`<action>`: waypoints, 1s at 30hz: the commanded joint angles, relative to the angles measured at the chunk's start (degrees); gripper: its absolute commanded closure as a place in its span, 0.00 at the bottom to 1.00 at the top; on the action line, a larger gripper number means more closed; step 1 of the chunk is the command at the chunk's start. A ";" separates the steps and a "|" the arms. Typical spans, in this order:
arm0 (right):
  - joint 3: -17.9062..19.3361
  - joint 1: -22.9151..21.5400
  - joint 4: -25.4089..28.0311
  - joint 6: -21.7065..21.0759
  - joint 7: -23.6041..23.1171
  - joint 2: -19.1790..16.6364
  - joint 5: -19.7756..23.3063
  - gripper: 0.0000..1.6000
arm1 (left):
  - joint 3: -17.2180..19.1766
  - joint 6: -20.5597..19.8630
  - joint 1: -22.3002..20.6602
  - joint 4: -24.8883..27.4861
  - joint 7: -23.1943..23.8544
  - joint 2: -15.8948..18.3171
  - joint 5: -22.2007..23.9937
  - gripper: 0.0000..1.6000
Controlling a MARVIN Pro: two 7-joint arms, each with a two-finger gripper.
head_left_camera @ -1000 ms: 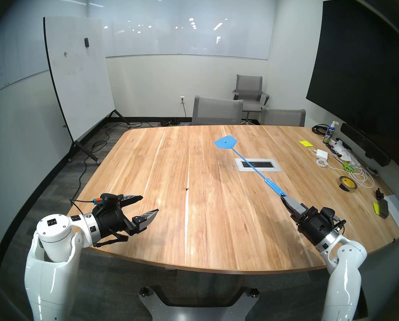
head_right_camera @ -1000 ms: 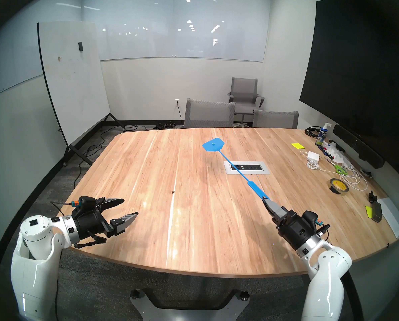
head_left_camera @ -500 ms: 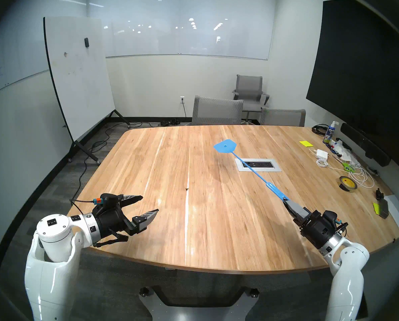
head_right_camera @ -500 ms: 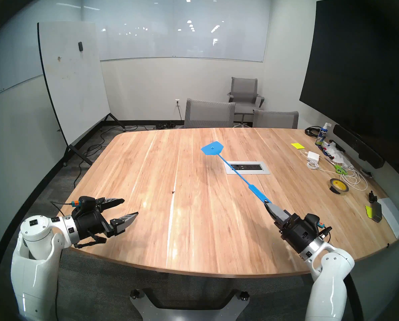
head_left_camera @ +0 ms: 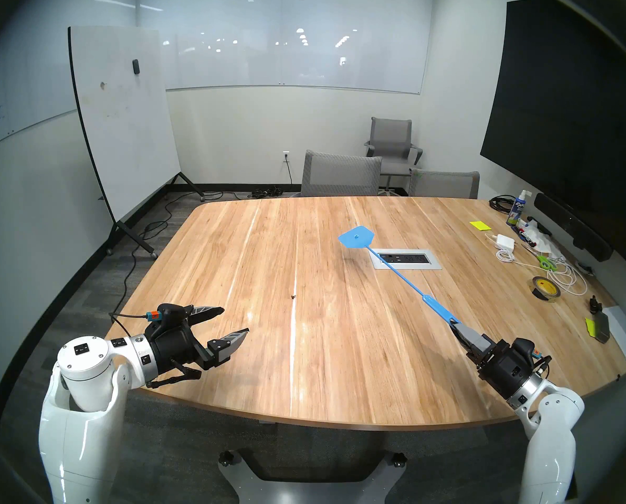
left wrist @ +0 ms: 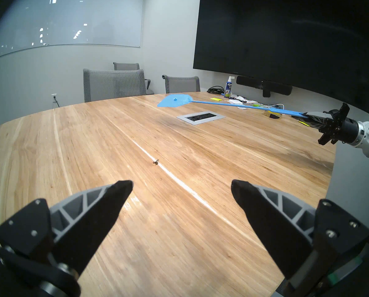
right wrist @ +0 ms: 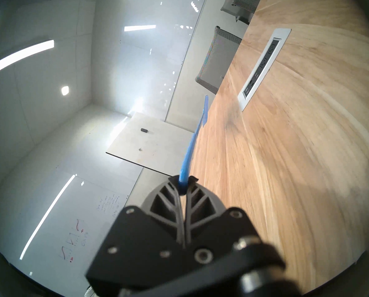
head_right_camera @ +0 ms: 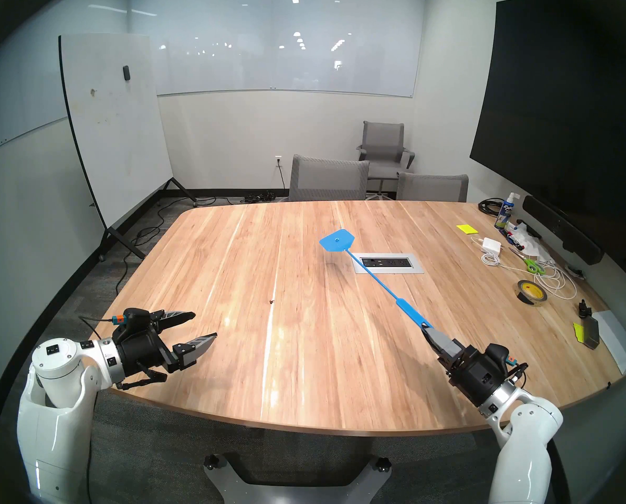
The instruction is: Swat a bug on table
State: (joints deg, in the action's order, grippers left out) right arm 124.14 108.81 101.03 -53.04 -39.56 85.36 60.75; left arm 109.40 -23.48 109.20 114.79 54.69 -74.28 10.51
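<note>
Bug (head_left_camera: 293, 296): one, on table (head_left_camera: 340, 383); one swatter (head_left_camera: 398, 272); three chairs (head_left_camera: 340, 174).

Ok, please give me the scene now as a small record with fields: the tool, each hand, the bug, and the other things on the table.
tool: blue fly swatter, held above the table, head beyond the grey outlet panel
right hand: shut on the swatter's handle end
left hand: open, empty, above the near left edge
bug: tiny dark speck on the wood, ahead of the left hand, far from the swatter head
clutter at right edge: tape roll, green scissors, white charger, spray bottle
</note>
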 commanded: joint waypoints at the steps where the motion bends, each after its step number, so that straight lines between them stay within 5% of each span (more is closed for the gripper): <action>1: -0.30 -0.68 -1.06 0.82 -2.30 -2.30 -0.47 1.00 | -0.02 -0.09 -0.07 0.91 0.08 0.08 0.03 0.00; 30: -0.32 1.59 -3.10 0.77 -8.10 -6.73 -1.98 1.00 | 0.06 -0.12 -0.13 0.92 0.25 -0.08 -0.15 0.00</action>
State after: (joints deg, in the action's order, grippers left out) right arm 124.48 109.10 96.91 -51.76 -45.11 79.98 58.73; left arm 109.49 -23.51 109.14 114.79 54.86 -74.44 10.32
